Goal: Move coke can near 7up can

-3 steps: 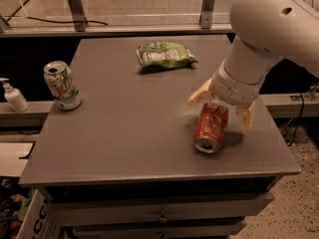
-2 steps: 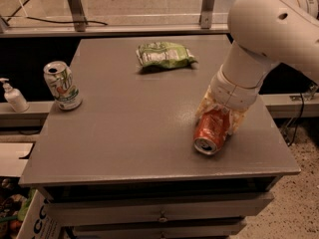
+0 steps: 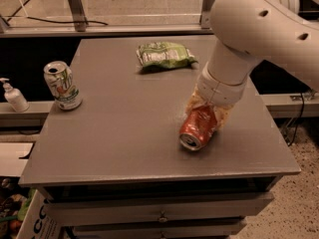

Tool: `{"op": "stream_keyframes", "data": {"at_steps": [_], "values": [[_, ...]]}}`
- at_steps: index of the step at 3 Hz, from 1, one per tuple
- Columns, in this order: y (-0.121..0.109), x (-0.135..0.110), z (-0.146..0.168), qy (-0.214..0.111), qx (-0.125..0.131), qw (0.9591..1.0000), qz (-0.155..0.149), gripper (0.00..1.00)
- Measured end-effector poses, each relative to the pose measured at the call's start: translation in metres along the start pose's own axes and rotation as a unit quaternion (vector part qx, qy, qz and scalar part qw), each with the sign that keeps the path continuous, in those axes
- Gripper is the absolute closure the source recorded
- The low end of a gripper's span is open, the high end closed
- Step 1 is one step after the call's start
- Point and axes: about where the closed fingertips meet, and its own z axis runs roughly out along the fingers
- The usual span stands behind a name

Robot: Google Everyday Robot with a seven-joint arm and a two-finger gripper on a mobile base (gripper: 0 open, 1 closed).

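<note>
The coke can (image 3: 198, 127) is red-orange and dented. It lies on its side on the grey table (image 3: 124, 133), right of centre, with its silver top facing the front edge. My gripper (image 3: 208, 108) comes down over the can's far end, and its yellowish fingers (image 3: 193, 101) sit on either side of the can, closed against it. The 7up can (image 3: 62, 85) is white and green with a silver top. It stands upright near the table's left edge, far from the coke can.
A green snack bag (image 3: 163, 56) lies at the back middle of the table. A small white pump bottle (image 3: 14, 96) stands on a ledge left of the table. My large white arm (image 3: 259, 29) fills the upper right. Drawers (image 3: 159, 214) sit under the table front.
The fingers were spread wide on both sides of the can; they have closed in against it. The arm has shifted slightly left. The can stays on the table.
</note>
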Motion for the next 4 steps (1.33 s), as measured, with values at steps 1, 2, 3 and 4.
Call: {"op": "stream_keyframes", "data": {"at_steps": [1, 2, 3, 4], "values": [[-0.032, -0.011, 0.000, 0.017, 0.007, 0.9993, 0.032, 1.00], [-0.077, -0.025, -0.003, 0.040, 0.033, 0.9962, 0.070, 1.00], [-0.126, -0.034, -0.012, 0.052, 0.080, 0.9892, 0.111, 1.00], [-0.167, -0.037, -0.028, 0.058, 0.123, 0.9800, 0.145, 1.00]]}}
